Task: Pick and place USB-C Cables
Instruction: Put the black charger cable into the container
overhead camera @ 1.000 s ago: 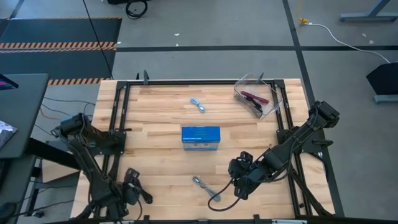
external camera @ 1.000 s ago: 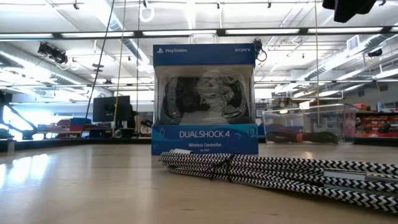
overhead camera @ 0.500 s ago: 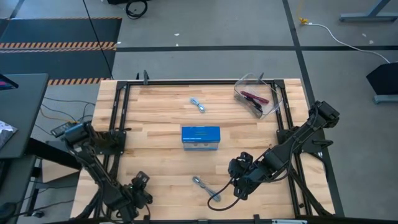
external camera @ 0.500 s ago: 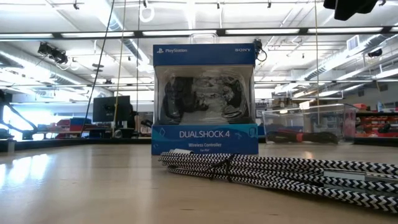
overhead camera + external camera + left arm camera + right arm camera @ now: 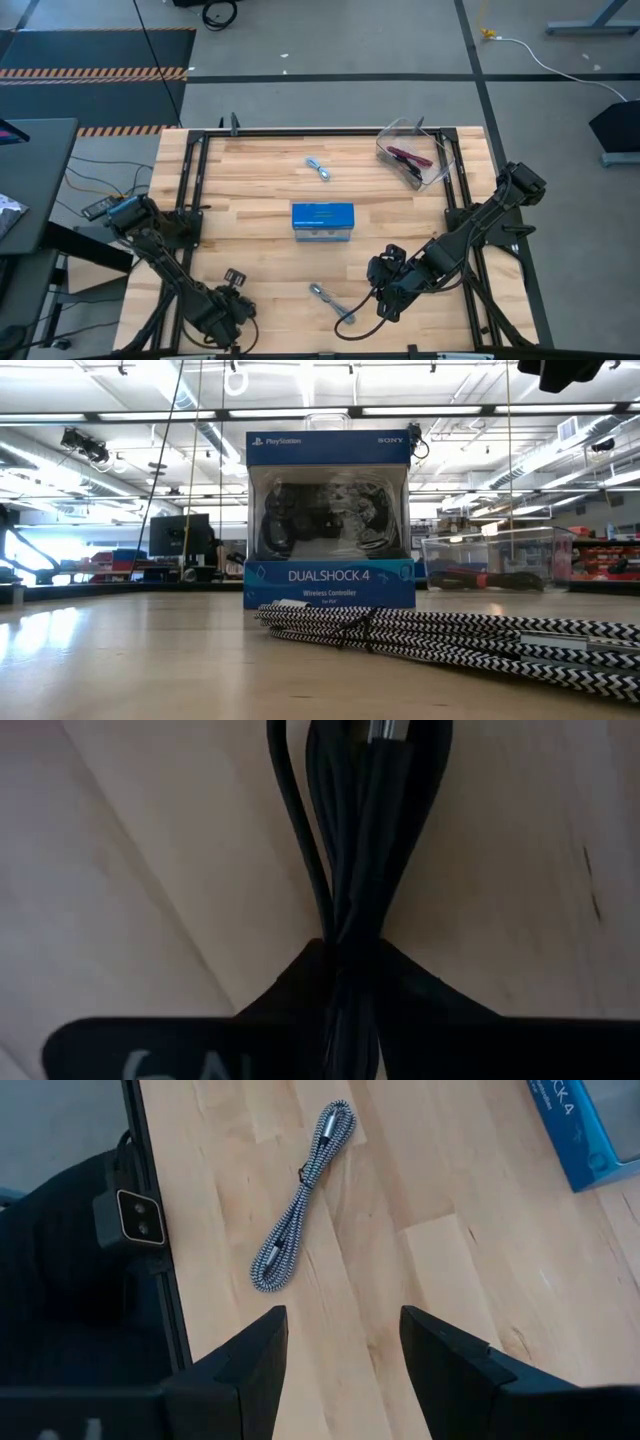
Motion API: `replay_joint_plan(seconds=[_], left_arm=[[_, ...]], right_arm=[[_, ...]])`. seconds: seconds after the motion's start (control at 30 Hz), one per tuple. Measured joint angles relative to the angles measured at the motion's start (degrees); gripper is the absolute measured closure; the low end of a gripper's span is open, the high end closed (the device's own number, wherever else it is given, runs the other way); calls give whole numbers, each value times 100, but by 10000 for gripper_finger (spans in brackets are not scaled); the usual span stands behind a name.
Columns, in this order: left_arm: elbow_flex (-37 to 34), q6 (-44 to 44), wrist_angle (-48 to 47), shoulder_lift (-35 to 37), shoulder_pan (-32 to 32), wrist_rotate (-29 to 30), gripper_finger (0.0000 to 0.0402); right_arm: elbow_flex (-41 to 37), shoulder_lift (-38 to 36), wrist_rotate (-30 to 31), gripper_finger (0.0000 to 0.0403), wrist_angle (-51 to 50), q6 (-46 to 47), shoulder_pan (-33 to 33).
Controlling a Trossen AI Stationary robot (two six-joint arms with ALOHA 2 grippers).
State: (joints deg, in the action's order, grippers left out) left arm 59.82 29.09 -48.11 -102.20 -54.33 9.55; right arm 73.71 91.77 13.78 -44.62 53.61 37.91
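At the near left edge of the wooden worktop [image 5: 250,200], the left gripper [image 5: 237,303] was seen low over the boards. In its wrist view, a black cable bundle [image 5: 355,840] was pinched between the two dark fingers [image 5: 290,990], which were closed tightly against it, and the bundle's loops were seen stretching away over the wood.

Near the middle of the worktop, a blue rectangular box [image 5: 322,221] was set, and in the low view it was shown upright with a game controller visible through its clear window. Beyond it, toward the far edge, a pale blue-white cable bundle [image 5: 319,169] was laid on bare wood. In front of the box, near the front edge, a silver-grey braided cable bundle [image 5: 331,303] was laid flat, well apart from the left gripper.

Just right of that bundle, the right gripper [image 5: 384,297] was held above the worktop, its fingers [image 5: 255,1355] spread apart with nothing between them. At the far right corner, a clear plastic bin [image 5: 414,152] was placed, with a red cable bundle [image 5: 406,155] and a black one inside it.
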Motion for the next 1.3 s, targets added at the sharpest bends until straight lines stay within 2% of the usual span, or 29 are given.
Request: replay_joint_plan(seconds=[0.23, 0.4, 0.6, 0.77, 0.83, 1.0, 1.13, 1.3], left_arm=[[383, -32, -31, 510, 313, 560, 343], [723, -267, -53, 1111, 352, 1351, 343], [832, -568, 201, 1856, 545, 2500, 343], [832, -1105, 975, 2173, 989, 2880, 343], [834, -1526, 1369, 2231, 1216, 2928, 343], [834, -2619, 2527, 2410, 1786, 2839, 343], [841, -3164, 3415, 2510, 2104, 2278, 343], [841, -3320, 3853, 2544, 2329, 2001, 343]], right_arm=[[0, 0, 0, 202, 0, -204, 0], [121, 0, 144, 202, -24, -407, 0], [785, 0, 1272, 202, 16, -1358, -2], [1283, -4, 2415, 202, 484, -2784, -13], [1364, -7, 2559, 202, 977, -3429, -46], [1401, -7, 2493, 202, 2225, -4810, -134], [1401, -7, 2570, 202, 2504, -5339, -195], [1401, -4, 2570, 202, 2647, -5479, -383]])
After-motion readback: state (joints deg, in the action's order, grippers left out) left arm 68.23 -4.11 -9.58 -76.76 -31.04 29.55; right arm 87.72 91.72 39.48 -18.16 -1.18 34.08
